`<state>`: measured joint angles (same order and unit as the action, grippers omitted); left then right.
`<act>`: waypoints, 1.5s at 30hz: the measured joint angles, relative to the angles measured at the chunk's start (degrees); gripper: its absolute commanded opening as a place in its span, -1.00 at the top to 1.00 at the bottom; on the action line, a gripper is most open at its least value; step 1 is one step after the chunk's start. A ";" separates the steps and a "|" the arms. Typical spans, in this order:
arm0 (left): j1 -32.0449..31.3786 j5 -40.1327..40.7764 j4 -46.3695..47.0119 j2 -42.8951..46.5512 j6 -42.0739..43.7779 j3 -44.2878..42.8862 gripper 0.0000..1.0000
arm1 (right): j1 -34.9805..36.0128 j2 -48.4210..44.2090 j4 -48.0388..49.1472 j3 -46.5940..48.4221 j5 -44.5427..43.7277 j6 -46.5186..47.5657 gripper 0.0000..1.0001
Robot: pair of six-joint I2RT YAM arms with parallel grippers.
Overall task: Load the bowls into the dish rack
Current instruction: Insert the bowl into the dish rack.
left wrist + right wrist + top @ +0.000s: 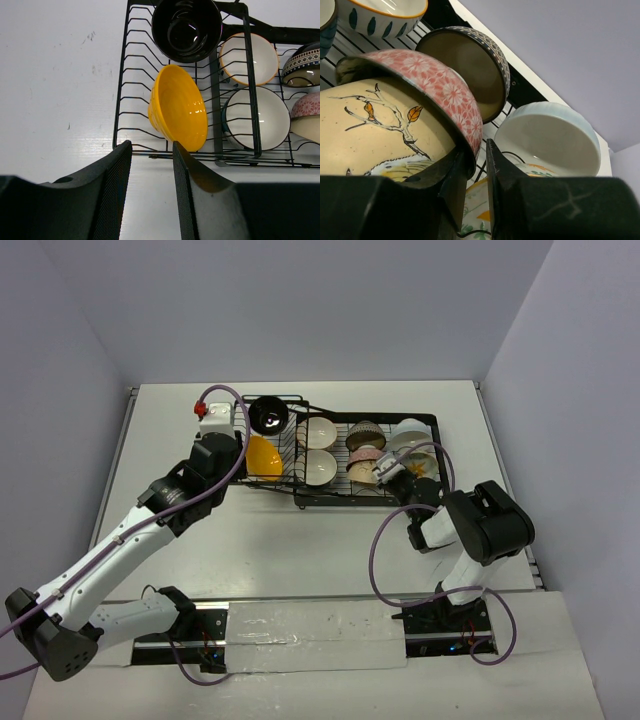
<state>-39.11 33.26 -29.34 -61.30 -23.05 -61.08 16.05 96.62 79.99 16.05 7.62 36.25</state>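
The black wire dish rack (300, 502) (121, 100) holds several bowls. A yellow bowl (180, 107) (263, 457) leans on edge in the slotted part, with a black bowl (186, 27) behind it. My left gripper (152, 150) (240, 468) hovers open and empty over the table at the rack's left edge, just left of the yellow bowl. My right gripper (476, 150) (388, 472) is inside the basket part, its jaws a narrow gap apart. The rim of a tilted pink flowered bowl (445, 85) rests against its left fingertip, not clamped.
Around the right gripper stand a dark patterned bowl (470, 65), a pale ribbed bowl (545, 145) and a flower-painted bowl (480, 215) underneath. Two cream bowls (250, 57) (260, 117) fill the basket's left side. White table (300, 540) lies in front of the rack.
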 measured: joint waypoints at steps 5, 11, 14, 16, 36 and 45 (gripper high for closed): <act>-0.13 0.00 0.00 0.00 0.00 0.00 0.14 | -0.28 0.00 0.46 0.00 0.15 -1.01 0.11; -0.15 0.00 0.00 0.00 0.00 0.00 0.14 | -1.07 -0.07 0.50 0.00 0.44 -2.29 0.00; -0.20 0.00 0.00 0.00 0.00 0.00 0.15 | -1.27 -0.07 -0.52 0.00 0.74 -2.99 -0.04; -0.24 -0.02 0.00 0.00 0.00 0.00 0.15 | -1.25 -0.07 -1.20 0.00 1.18 -3.65 -0.14; -0.35 -0.44 0.00 0.00 0.00 0.00 0.16 | -1.64 -7.54 -5.31 1.20 3.87 -5.25 -1.00; -0.35 -0.50 0.00 0.02 0.00 0.00 0.17 | -1.18 -13.35 -6.40 2.12 5.51 -5.25 -1.00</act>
<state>-39.46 32.75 -29.34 -61.28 -23.05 -61.08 14.87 83.26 73.58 18.17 13.13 31.00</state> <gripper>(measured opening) 0.416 0.997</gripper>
